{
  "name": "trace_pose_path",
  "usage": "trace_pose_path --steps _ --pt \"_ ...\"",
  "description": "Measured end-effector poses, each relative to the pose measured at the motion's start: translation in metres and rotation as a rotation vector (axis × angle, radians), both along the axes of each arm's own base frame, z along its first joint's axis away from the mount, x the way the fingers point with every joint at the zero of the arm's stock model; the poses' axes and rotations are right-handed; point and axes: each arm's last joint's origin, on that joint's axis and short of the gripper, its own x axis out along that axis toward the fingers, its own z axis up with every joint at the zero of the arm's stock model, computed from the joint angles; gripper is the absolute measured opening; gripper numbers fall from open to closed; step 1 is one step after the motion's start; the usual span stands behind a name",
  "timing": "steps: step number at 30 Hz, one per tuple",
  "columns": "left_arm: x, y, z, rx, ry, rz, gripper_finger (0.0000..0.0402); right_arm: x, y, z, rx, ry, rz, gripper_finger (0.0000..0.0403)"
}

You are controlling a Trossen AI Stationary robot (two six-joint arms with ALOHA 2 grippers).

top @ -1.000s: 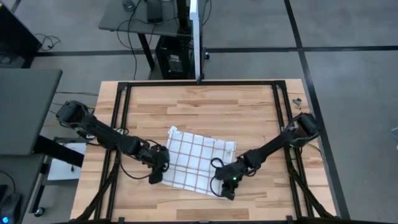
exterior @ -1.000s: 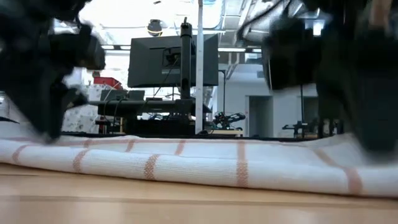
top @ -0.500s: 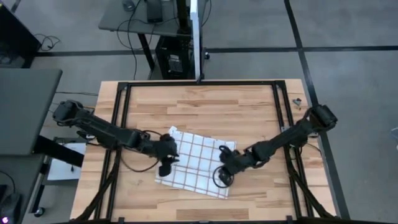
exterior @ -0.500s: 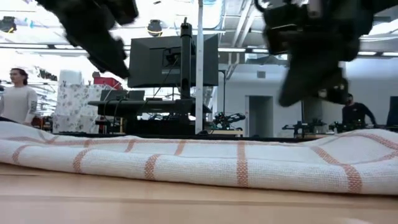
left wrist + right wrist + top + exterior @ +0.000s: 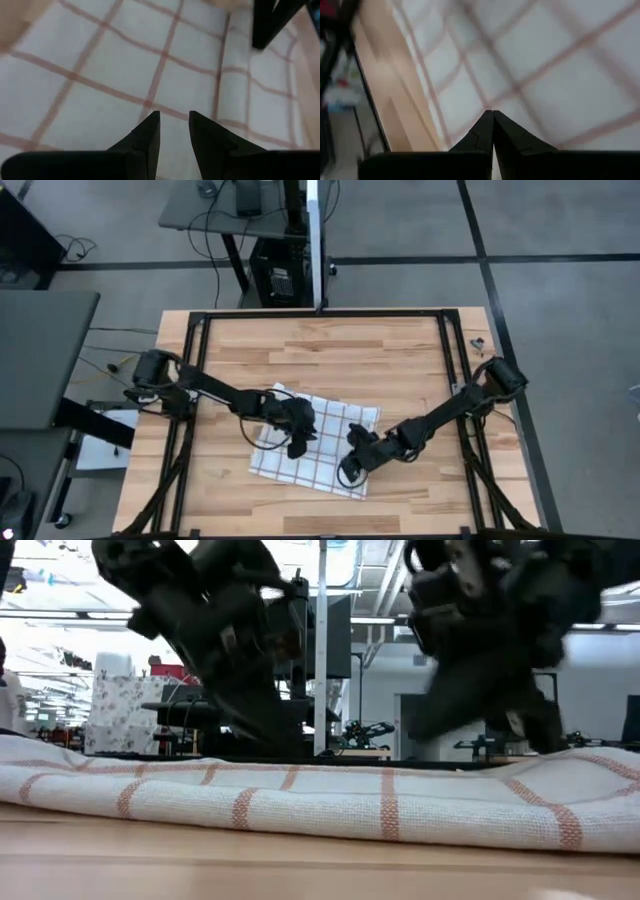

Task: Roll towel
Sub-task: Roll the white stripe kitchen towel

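- The towel lies near the front middle of the surface, folded over along its near edge; by my eye a proper roll is barely started.
- The left gripper, slightly parted and holding nothing, has moved inward over the cloth.
- The right gripper, shut and empty, has shifted slightly along the towel's right edge.

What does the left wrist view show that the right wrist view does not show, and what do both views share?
Only the left wrist view shows the left gripper, its fingers slightly apart with nothing between them, and a dark part of the other arm farther off. Only the right wrist view shows the right gripper, shut and empty. Both show the towel lying below and a strip of the table beside the cloth.
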Motion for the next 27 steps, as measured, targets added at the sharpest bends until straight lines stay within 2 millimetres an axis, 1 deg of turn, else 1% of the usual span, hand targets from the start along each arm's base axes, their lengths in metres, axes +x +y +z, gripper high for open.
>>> trace_pose_path --steps 4,9,16,23,27 --pt "0.006 0.006 -0.004 0.015 -0.025 0.001 0.0086 -0.005 -0.004 -0.011 0.002 0.094 -0.07 0.0" --pt "0.006 0.019 -0.011 0.023 0.003 0.039 0.0086 -0.005 0.003 -0.021 0.037 0.105 -0.086 0.0" --pt "0.005 0.039 -0.022 0.033 0.038 0.089 0.0086 -0.008 0.005 -0.023 0.043 0.132 -0.09 0.0" --pt "0.004 0.049 -0.023 0.026 0.05 0.117 0.0086 -0.008 0.006 -0.023 0.062 0.136 -0.074 0.0" --pt "0.004 0.06 -0.023 0.026 0.056 0.155 0.0086 -0.006 0.012 -0.02 0.093 0.102 -0.051 0.0"
